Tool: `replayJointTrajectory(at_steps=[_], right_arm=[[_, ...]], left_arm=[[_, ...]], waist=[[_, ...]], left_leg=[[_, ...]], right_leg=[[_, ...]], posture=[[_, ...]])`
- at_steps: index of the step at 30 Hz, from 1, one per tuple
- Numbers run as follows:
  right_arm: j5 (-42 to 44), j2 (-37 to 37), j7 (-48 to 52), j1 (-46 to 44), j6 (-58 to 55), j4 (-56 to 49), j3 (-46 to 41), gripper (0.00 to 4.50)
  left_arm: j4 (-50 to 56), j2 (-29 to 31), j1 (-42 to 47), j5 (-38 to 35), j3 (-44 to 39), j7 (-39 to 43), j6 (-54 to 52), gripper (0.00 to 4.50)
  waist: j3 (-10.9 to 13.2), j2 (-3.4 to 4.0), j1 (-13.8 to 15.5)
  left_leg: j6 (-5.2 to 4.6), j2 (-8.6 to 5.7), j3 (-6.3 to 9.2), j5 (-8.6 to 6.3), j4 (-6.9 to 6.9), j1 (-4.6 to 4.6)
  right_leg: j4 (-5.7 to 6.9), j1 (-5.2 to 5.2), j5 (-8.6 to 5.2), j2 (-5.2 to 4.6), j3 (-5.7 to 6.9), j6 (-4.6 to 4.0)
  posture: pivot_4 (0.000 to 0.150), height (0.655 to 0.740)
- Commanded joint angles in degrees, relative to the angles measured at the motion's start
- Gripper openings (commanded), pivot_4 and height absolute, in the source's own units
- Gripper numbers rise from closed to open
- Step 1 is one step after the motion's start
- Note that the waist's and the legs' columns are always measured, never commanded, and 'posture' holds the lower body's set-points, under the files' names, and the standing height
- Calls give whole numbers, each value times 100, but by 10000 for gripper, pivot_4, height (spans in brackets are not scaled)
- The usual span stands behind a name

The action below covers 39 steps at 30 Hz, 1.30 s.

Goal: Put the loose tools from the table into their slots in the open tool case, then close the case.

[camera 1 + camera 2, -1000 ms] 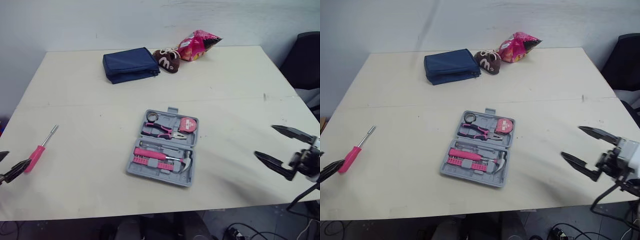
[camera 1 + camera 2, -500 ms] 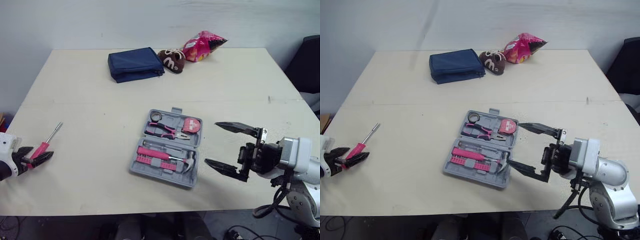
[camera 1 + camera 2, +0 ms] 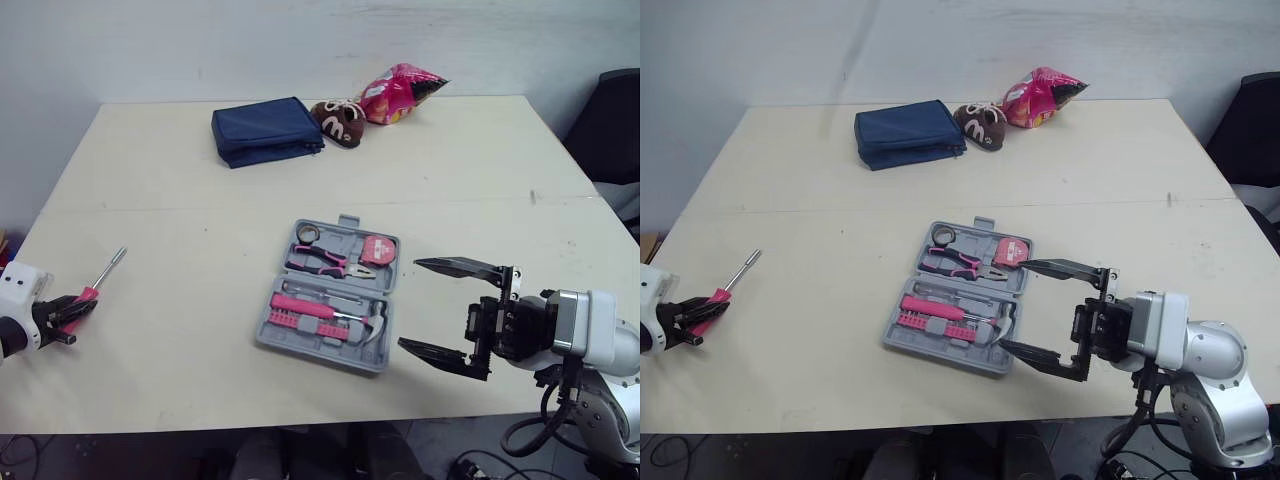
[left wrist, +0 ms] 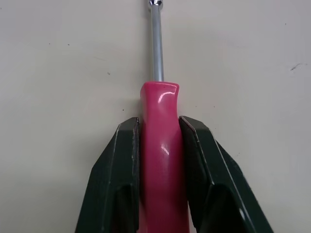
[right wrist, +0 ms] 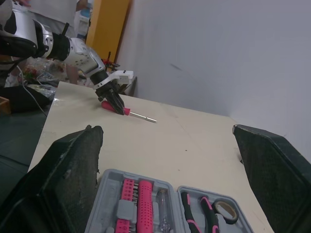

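Note:
A pink-handled screwdriver [image 4: 160,160] with a steel shaft [image 3: 108,267] lies on the table at the far left. My left gripper [image 3: 68,312] is shut on its handle, one black finger pressed to each side in the left wrist view. The open grey tool case [image 3: 315,351] sits mid-table with pliers, tape measure, hammer, a bit set and tape in its slots. My right gripper [image 3: 408,304] hangs wide open just right of the case, level with its front half, holding nothing. In the right wrist view the case [image 5: 171,187] lies below it.
A navy pouch [image 3: 265,130], a brown plush shoe [image 3: 340,120] and a pink snack bag [image 3: 397,90] lie at the table's far edge. A dark chair [image 3: 612,120] stands off the right side. The screwdriver lies close to the table's left edge.
My left gripper moved onto the screwdriver handle and shut on it. My right gripper came in from the table's right edge to beside the case. The camera shifted slightly.

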<state>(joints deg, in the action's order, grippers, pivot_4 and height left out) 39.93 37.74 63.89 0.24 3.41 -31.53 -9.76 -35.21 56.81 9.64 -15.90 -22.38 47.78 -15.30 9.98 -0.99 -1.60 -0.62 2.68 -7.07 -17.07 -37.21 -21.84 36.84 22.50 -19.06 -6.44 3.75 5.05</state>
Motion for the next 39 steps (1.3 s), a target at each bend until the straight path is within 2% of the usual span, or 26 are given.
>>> replayJointTrajectory(at_steps=[1, 5, 7, 12, 14, 16, 21, 27, 33, 39], right_arm=[[-14, 169, 95, -46, 85, 42, -300, 45000], [39, 380, 363, -32, 120, 352, -546, 45000], [40, 428, 533, -10, 149, 447, -552, 45000], [49, 495, 1005, 234, 190, 614, -516, 45000], [26, 579, 1130, 351, 129, 665, -536, 45000], [38, 637, 1155, 420, 40, 679, -561, 45000], [-79, 676, 1150, 694, 19, 637, -561, 45000], [-159, 617, 918, 817, 32, 511, -598, 45000], [-211, 587, 711, 989, 73, 327, -637, 45000], [-214, 566, 567, 1108, 77, 192, -659, 45000]], left_arm=[[762, -109, -163, -173, -178, 238, 482, 5422], [2555, -269, -416, -476, -29, 854, 1008, 5422], [3185, -334, -356, -681, 160, 1158, 949, 5422], [4448, -212, 91, -1031, 1074, 1908, 364, 5422], [4873, -40, 372, -874, 1658, 2230, 152, 5422], [5015, -8, 669, -688, 2035, 2336, 80, 5422], [5534, -443, 1673, -312, 3307, 2265, -759, 5422], [5601, -737, 2292, 438, 4184, 2175, -1037, 5422], [5728, -995, 2377, 816, 4700, 2161, -1215, 5422], [5380, -1257, 2450, 1198, 4950, 2099, -1025, 5422]], waist=[[1, -1, 5], [2, -36, 65], [0, -42, 79], [6, -32, 101], [8, -30, 93], [11, -24, 94], [12, -23, 155], [16, -22, 157], [17, -21, 152], [18, -19, 162]], left_leg=[[0, -1, 0, 0, 0, -1], [-2, -3, 10, -1, -12, -18], [-1, -2, 16, 0, -15, -22], [-1, -3, 14, 1, -12, -21], [5, -3, 9, 5, -13, -22], [14, -4, 2, 10, -18, -20], [13, -2, 3, 10, -34, -21], [19, 8, 1, 13, -61, -28], [18, 10, 2, 12, -67, -30], [16, 10, 6, 11, -76, -32]], right_leg=[[-1, 0, 0, -4, 0, 0], [-8, 0, 0, -12, 10, 0], [-10, -1, 1, -12, 12, 0], [-8, -2, 1, -5, 12, -1], [-10, -2, 1, 3, 11, -1], [-8, -2, 1, 8, 6, 0], [-3, -3, 2, 50, 6, 2], [-1, -3, 2, 76, -14, 4], [-1, -3, 2, 79, -23, 4], [2, -6, 2, 78, -22, 4]], posture=[[1500, 7400], [1500, 7400], [1500, 7400], [1500, 7400], [1500, 7400], [1500, 7400], [1500, 7400], [1500, 7400], [1500, 7400], [1500, 7400]])
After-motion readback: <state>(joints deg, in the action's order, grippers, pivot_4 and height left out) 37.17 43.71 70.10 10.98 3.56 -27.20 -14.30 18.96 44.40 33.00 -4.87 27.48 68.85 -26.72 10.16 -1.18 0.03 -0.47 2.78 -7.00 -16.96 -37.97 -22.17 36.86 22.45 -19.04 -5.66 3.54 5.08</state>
